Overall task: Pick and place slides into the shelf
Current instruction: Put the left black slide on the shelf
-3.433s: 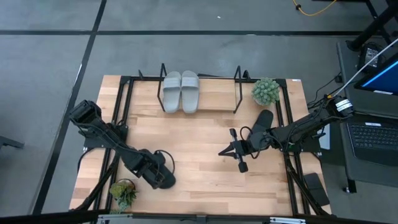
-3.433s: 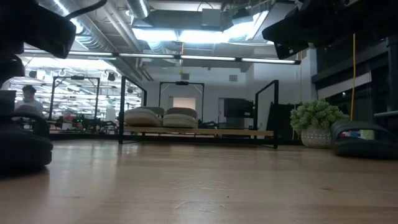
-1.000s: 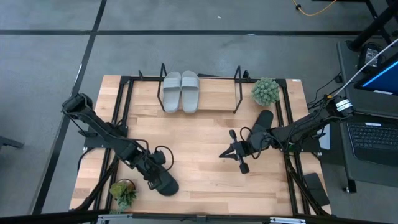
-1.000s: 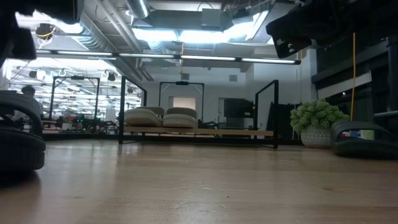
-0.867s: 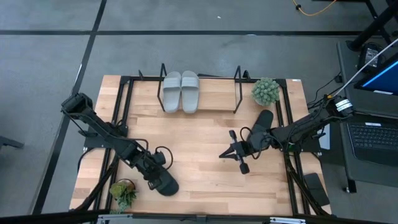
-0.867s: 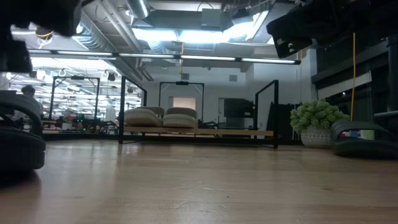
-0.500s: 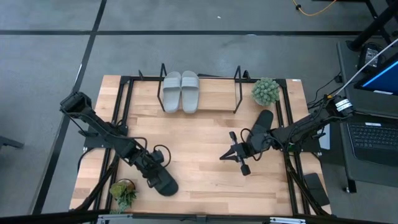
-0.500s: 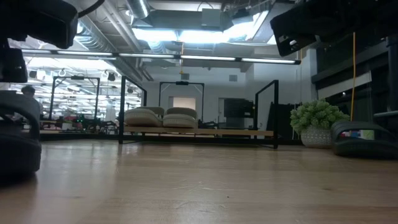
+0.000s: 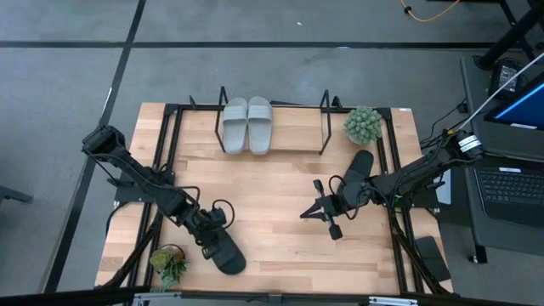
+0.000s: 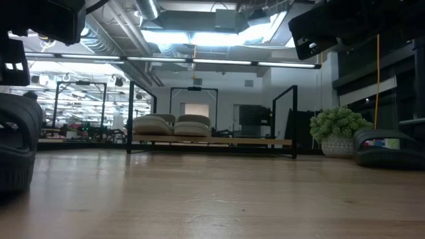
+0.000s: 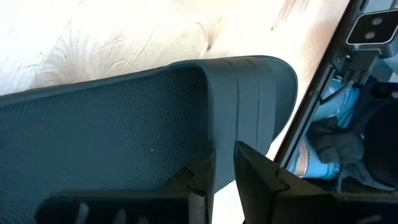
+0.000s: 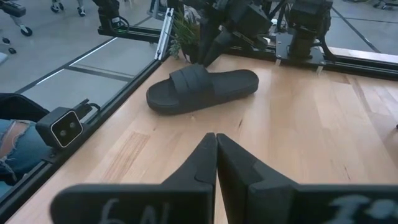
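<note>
One black slide (image 9: 225,253) lies near the table's near-left corner, also in the right wrist view (image 12: 202,87) and at the low view's left edge (image 10: 13,153). My left gripper (image 9: 208,231) is still part open at it. The second black slide (image 9: 359,166) lies on the table under my right arm, right of centre. My right gripper (image 12: 214,138) is shut and hovers near mid-table (image 9: 310,210), touching nothing. Two light grey slides (image 9: 247,125) sit side by side, soles down, on the shelf's wooden base (image 9: 289,146) at the far edge. My left gripper is part open at the black slide's wide strap (image 12: 194,71), slanting down from above and from the table's left. In the left wrist view an edge of the strap (image 11: 209,134) runs between my two fingers (image 11: 261,177). The slide's sole seems to rest on the table.
A potted plant (image 9: 364,125) stands right of the shelf, a smaller one (image 9: 168,262) at the near-left corner beside the black slide. A black frame (image 9: 170,127) runs around the table, with a small camera (image 12: 65,124) on it. The shelf's right half is bare wood.
My left gripper has moved a little toward the table's near edge, and the black slide has slid along with it. In the low view the slide has drifted further toward the picture's left edge.
</note>
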Controlling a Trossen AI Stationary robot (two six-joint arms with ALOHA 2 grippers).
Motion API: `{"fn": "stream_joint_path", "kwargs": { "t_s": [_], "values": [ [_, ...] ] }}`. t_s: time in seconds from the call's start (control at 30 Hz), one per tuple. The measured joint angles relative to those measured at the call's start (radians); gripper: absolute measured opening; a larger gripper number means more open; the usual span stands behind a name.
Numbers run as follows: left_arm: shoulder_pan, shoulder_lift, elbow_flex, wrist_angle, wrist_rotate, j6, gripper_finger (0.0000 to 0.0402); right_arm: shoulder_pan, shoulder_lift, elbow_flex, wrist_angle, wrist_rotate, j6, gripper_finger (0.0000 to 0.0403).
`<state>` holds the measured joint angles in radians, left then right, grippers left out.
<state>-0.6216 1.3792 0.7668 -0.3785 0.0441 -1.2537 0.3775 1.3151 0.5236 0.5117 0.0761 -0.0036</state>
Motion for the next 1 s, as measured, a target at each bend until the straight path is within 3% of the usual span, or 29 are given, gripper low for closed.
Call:
{"fn": "stream_joint_path", "kwargs": {
  "t_s": [0.77, 1.0],
  "values": [
    [0.000, 0.032, 0.000, -0.006, -0.039, 0.006, 0.0050, 0.000, 0.000, 0.000, 0.000, 0.000, 0.000, 0.0014],
    [0.000, 0.063, 0.000, 0.002, 0.021, -0.022, 0.0050, 0.000, 0.000, 0.000, 0.000, 0.000, 0.000, 0.0014]
  ]
}}
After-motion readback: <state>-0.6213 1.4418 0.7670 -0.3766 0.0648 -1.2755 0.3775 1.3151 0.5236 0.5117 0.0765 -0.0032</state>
